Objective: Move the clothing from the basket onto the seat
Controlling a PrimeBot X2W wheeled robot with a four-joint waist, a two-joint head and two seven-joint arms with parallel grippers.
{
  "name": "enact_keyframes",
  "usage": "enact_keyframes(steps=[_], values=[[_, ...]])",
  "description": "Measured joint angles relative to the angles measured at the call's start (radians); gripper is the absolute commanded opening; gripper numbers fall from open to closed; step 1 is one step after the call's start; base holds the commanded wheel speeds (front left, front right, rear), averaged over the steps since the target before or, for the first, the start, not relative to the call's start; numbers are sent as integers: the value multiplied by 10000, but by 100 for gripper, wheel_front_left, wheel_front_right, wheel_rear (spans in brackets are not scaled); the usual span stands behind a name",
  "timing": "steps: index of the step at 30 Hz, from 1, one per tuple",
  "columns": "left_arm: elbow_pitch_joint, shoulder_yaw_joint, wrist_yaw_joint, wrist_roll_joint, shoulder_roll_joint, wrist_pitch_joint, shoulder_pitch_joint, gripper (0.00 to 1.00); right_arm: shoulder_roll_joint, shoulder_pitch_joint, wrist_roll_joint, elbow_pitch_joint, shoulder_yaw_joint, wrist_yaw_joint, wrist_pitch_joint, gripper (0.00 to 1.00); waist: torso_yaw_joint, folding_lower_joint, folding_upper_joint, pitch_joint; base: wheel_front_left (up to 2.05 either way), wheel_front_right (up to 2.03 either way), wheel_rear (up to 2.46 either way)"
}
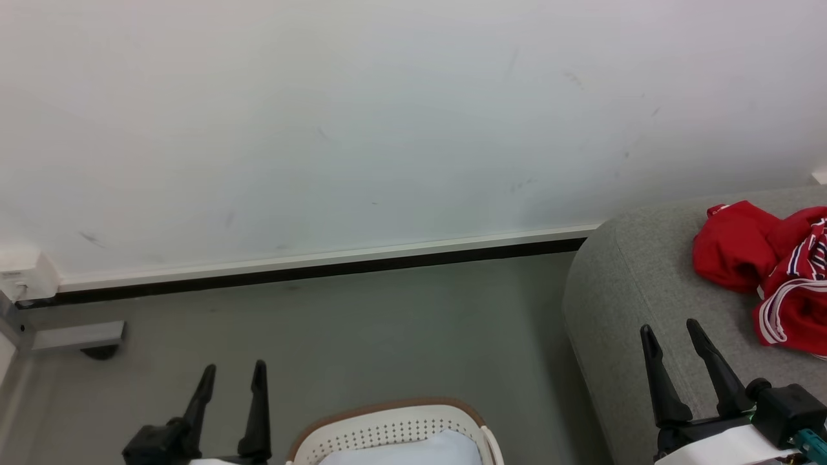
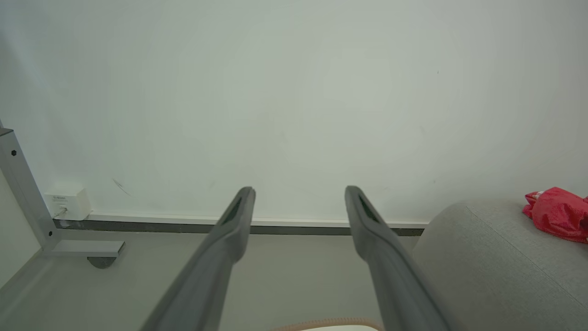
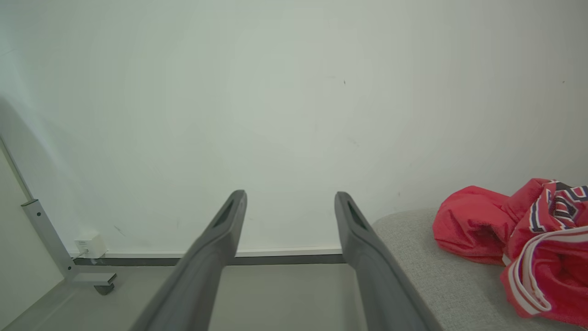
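Jaws of both grippers noted wide open & empty; red clothing (image 1: 736,245) heaped on grey sofa (image 1: 633,278) beyond R gripper (image 1: 669,325), laundry basket (image 1: 387,427) w/ pale cloth (image 1: 420,449) set low betw. arms, nearer L gripper (image 1: 234,366).

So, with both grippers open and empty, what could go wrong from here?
1. The basket shows a pale cloth, which is not to be moved; the left gripper might grab it by mistake.
2. Most of the basket lies below the head view's edge, so leftover garments may be missed.
3. The right gripper is near the seat and the red clothing; a careless swing could drag it off.
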Motion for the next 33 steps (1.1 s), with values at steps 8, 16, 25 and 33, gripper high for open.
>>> enact_keyframes(steps=[8, 16, 25, 33], values=[[151, 345, -291, 207, -173, 0, 14, 100, 69, 5, -58, 31, 31, 0, 0, 100, -10, 0, 0, 96, 0, 0, 0], [305, 433, -424, 186, -211, 0, -1, 100, 75, -7, -38, 84, 107, 0, 0, 100, 0, 0, 0, 154, 0, 0, 0], [803, 366, -454, -38, -280, 54, 185, 0, 123, 292, 44, 447, 186, 0, 13, 0, 13, 0, 0, 175, 0, 0, 0], [903, 514, -554, -1446, -286, 525, 175, 0, 259, 358, 1292, 464, -82, 0, 435, 0, 89, 1, 0, 199, 0, 0, 0]])
